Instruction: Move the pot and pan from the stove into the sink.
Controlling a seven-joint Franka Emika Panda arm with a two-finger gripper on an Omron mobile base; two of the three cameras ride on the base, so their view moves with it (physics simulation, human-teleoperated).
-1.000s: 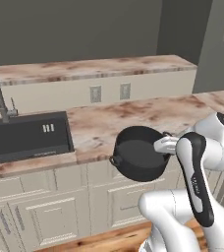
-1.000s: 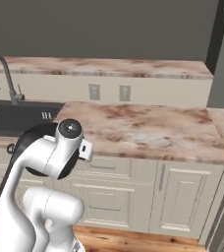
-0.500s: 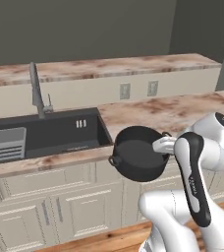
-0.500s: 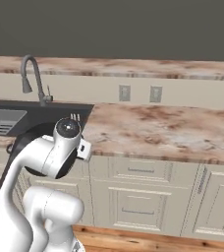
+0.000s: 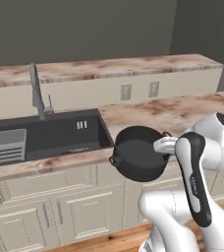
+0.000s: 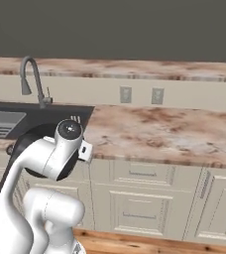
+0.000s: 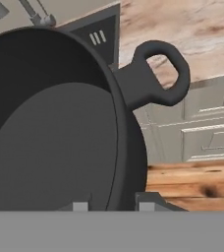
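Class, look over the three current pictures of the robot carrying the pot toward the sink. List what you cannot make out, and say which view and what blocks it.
- Pincer: hand view, only its tips show; the grey band along the bottom covers the contact.
- Pot: right base view, almost wholly behind the white arm.
- Sink: left base view, left end cut off by the edge; its near inner wall hidden by the counter lip.
- Sink tray: right base view, slots too small to count.

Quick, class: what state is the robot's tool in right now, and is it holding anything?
Tool: closed on the rim of the squat round dark grey pot, held tilted in front of the counter edge.
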